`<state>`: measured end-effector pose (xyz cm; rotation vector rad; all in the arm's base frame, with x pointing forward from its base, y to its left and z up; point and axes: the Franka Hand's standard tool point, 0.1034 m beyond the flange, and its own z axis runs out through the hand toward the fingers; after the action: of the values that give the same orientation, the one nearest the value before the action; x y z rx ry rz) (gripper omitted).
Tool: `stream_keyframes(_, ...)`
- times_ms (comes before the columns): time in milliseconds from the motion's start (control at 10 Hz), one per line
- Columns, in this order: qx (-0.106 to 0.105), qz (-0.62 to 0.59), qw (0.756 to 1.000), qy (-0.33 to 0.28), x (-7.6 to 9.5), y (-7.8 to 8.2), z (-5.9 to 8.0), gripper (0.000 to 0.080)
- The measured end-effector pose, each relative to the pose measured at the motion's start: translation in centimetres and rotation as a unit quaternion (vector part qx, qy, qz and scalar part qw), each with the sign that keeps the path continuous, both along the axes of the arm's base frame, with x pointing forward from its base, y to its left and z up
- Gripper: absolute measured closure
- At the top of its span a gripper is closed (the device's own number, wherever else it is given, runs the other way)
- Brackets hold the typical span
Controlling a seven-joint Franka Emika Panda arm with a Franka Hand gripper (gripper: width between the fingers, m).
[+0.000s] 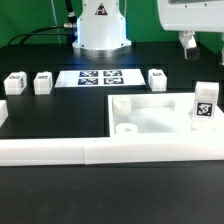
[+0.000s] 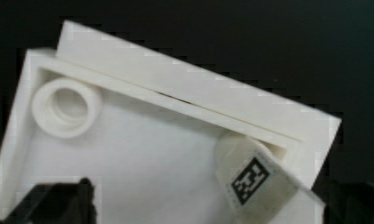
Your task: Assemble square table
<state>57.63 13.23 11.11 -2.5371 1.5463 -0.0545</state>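
The square table's white slab (image 1: 150,116) lies flat on the black table, with a round corner hole (image 1: 127,129) facing up. One white tagged leg post (image 1: 204,105) stands upright in the slab's corner at the exterior view's right. Three more leg posts lie loose behind: two (image 1: 14,83) (image 1: 42,81) at the exterior view's left and one (image 1: 158,78) near the middle. My gripper (image 1: 190,42) hangs high above the slab's far right side, open and empty. In the wrist view the slab (image 2: 157,130), a hole (image 2: 63,105) and the tagged leg (image 2: 255,176) show below my gripper (image 2: 205,208).
The marker board (image 1: 97,77) lies flat in front of the robot base (image 1: 100,30). A long low white border wall (image 1: 90,151) runs along the front, touching the slab's near edge.
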Motion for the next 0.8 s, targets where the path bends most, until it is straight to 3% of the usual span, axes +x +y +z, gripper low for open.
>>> stream_keyframes(400, -0.036, 0.201, 0.979, -0.001, -5.4, -3.0, -3.8, 0.0151)
stream_keyframes(500, -0.041, 0.244, 0.969, 0.009, -7.1, -3.1, -4.7, 0.0151)
stream_keyframes(600, -0.053, 0.281, 0.958, 0.012, -8.4, -2.1, -5.3, 0.0151)
stream_keyframes(800, -0.059, 0.341, 0.938, 0.004, -8.1, -2.4, -5.2, 0.0151)
